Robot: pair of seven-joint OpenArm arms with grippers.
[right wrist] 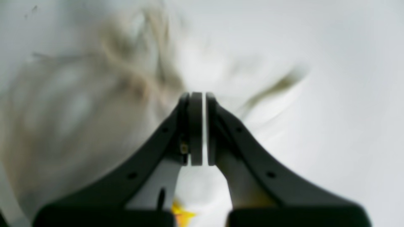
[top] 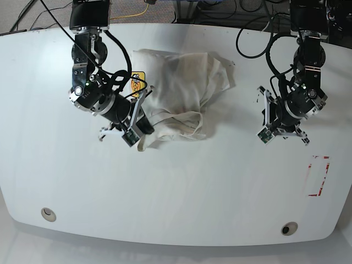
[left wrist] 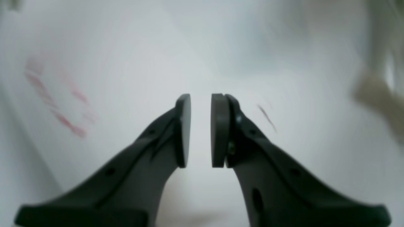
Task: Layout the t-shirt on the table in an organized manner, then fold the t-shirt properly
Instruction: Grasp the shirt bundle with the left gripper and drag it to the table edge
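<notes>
T-shirt [top: 179,96]: crumpled in a heap on the counter [top: 181,198], upper middle of the base view; a yellow graphic patch shows at its edge, just beside the right gripper's arm.
Right gripper [top: 140,113]: at the shirt's near corner, over or touching the cloth; which of the two cannot be told.
Right jaws: in the right wrist view [right wrist: 204,129], nearly closed, only a thin slit between the pads; no cloth visibly pinched in the slit. Blurred shirt folds lie ahead of and beneath them, with a yellow scrap low between the fingers.
Left gripper [top: 275,118]: well apart from the shirt, over bare counter.
Left jaws: in the left wrist view [left wrist: 200,130], a narrow gap, nothing between the pads.
Red outline [top: 317,176]: rectangle mark on the counter, beyond the left jaws and away from the shirt.
</notes>
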